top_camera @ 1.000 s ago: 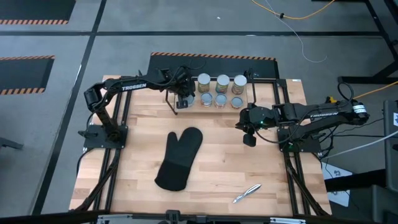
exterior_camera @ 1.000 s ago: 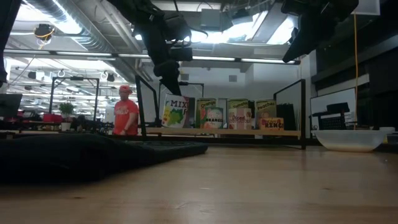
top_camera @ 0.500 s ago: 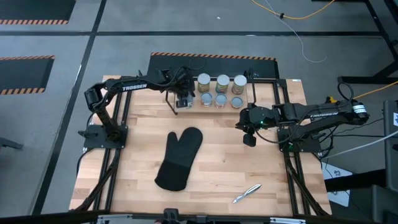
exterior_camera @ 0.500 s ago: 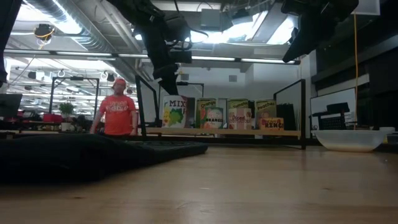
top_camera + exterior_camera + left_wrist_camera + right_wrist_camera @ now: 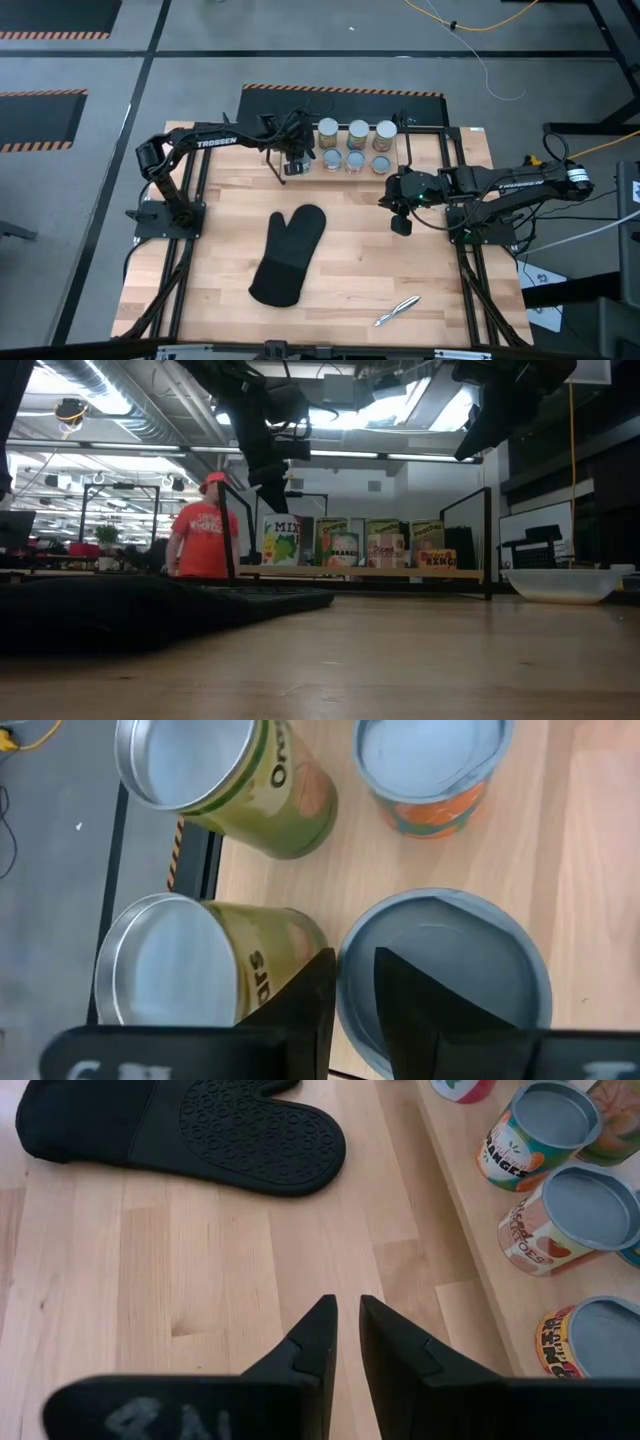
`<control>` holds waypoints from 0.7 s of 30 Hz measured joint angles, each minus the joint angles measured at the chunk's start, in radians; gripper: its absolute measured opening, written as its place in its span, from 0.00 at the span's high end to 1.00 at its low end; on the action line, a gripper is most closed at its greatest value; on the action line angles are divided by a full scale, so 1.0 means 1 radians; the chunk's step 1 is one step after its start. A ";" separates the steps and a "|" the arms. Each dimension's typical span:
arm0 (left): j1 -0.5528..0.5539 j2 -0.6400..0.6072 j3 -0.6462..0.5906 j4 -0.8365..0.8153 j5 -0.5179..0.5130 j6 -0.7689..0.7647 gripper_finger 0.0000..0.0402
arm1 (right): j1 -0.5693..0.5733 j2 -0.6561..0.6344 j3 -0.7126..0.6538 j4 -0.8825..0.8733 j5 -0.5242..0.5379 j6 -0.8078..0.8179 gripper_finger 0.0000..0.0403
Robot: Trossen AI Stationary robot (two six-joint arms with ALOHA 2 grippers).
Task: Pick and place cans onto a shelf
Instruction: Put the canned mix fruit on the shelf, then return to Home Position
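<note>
The shelf stands at the table's far middle, with two rows of cans upright on its boards. My left gripper hangs over the shelf's left end, pointing steeply down. In the left wrist view its fingers stand a narrow gap apart, on either side of the rim of the near row's leftmost can, which has a pale-blue top and stands on the board. Two green cans with silvery tops stand just behind it. My right gripper waits above the table's right side, its fingers slightly open on nothing. My left gripper comes from above, slanting in from the table's left. One finger is outside the can's wall and the other is over its pale-blue top, with the rim between them. Whether either finger touches the rim I cannot tell.
A black oven mitt lies on the middle of the table and a silvery pen-like item lies near the front edge. A white bowl shows at the right in the low view. A person in a red shirt moves in the room behind.
My left gripper has tipped a little toward the table's left above the shelf's left end. The can below it has stayed standing on the board. In the room behind, the person in red has walked toward the shelf's side of the picture.
</note>
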 joint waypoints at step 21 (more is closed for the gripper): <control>-0.229 -0.352 0.001 -0.055 -0.016 -0.101 0.87 | 0.000 0.000 0.000 -0.001 0.000 0.002 0.87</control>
